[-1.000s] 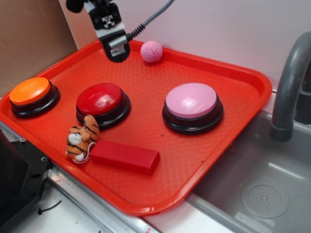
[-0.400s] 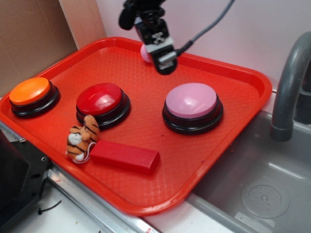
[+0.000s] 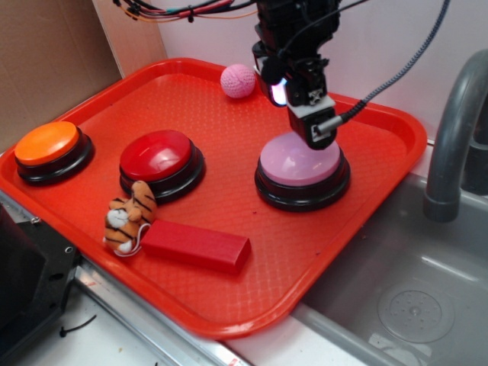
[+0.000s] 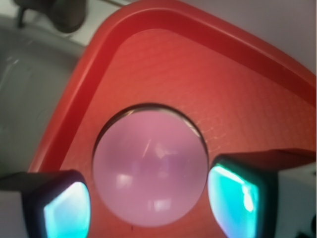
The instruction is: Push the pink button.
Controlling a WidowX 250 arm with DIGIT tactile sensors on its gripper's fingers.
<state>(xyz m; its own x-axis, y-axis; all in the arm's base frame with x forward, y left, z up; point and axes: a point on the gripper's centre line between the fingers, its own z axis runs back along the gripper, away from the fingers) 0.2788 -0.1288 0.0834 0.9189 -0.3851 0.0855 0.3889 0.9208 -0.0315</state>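
Gripper (image 3: 322, 131) hangs over the far edge of the pink button (image 3: 299, 161), jaws spread wide and holding nothing; the wrist view shows one glowing teal fingertip (image 4: 67, 212) on each side of the dome (image 4: 150, 169), with clear space between. Whether the tips touch the cap cannot be told. The button is a glossy pale-pink dome on a black round base, seated right of centre on the tray (image 3: 229, 305), a red plastic tray with a fine pebbled surface and a raised rim. The gripper hides the dome's rear edge in the exterior view. Left of it sit a red button (image 3: 158, 156) and an orange button (image 3: 47, 143). A knitted pink ball (image 3: 237, 80) lies near the far rim; a striped plush tiger (image 3: 128, 217) touches a red block (image 3: 197, 245) at the front. The grey faucet (image 3: 454, 130) is cut off at the right.
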